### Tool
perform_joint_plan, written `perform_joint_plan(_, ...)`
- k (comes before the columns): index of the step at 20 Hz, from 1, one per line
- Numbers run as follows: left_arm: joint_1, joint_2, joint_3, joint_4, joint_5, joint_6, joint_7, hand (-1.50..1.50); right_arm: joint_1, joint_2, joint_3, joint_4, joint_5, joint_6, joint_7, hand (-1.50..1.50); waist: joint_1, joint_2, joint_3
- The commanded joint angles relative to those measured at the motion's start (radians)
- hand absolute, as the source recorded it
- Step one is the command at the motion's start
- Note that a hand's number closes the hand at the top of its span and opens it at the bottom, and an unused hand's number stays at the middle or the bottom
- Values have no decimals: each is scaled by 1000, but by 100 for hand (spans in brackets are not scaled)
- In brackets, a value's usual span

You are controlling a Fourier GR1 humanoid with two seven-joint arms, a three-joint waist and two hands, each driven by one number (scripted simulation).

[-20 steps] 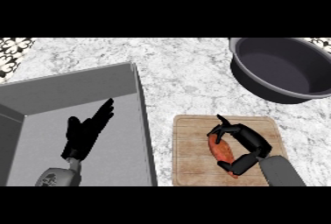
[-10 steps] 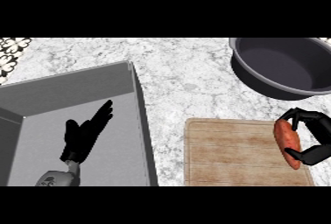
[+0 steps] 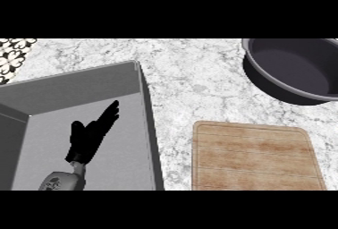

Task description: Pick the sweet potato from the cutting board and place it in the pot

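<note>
With the board [image 3: 254,156] bare and the right hand unseen — presumably carrying the potato — release low over the pot [image 3: 293,69] at 1 o'clock; left hand [image 3: 89,136] rests open.

Even, diffuse brightness is seen across the white-grey marbled counter [image 3: 191,80]. A soft shadow is cast beneath the dark round metal pot [image 3: 290,67]. The grey rectangular open box [image 3: 142,85] is shaded inside. No glare is seen.
</note>
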Motion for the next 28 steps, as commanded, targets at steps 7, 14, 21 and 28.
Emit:
perform_joint_plan(7, -19, -1, 7, 15, 2, -4, 21, 0, -83, -118, 1, 113, 81, -34, -275, 150, 22, -4, -2)
perform_joint_plan(14, 8, 5, -6, -19, 7, -33, 5, 0, -227, -167, 51, 176, 160, -94, -248, 150, 34, -8, -6)
perform_joint_plan(21, -35, 8, 9, 23, 0, -33, 13, 0, -455, -130, 149, 213, 277, -146, -111, 150, 40, -4, -9)
perform_joint_plan(28, -24, -15, -10, 10, -12, -26, 15, 0, -610, -18, 270, 245, 428, -235, -7, 150, 41, -5, -10)
